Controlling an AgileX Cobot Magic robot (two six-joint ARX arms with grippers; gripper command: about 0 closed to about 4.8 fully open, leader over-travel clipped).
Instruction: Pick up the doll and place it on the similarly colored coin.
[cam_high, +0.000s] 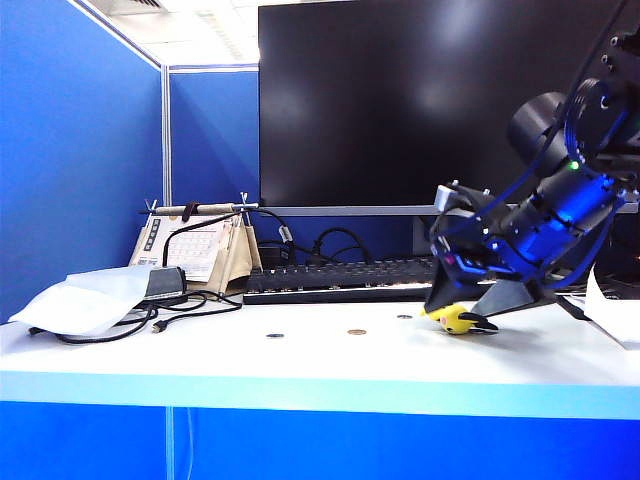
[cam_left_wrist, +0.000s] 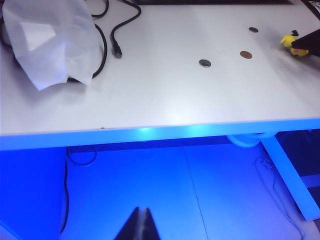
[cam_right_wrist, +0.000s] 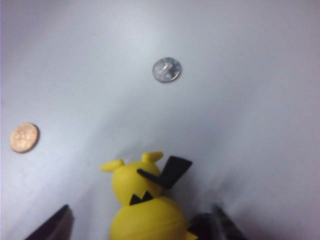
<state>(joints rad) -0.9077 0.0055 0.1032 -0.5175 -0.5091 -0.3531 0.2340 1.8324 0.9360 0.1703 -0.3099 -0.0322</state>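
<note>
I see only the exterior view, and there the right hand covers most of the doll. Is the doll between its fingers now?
Observer: Yes. In the right wrist view the doll lies on the table between the two fingers of the right hand. The jaws are open, with a clear gap on one side of the doll.
Operator: Thank you. And the left hand? I do not find it in my view.
Observer: The left wrist view shows the left hand shut. It is in front of the table and higher than the table edge, far from the doll.
</note>
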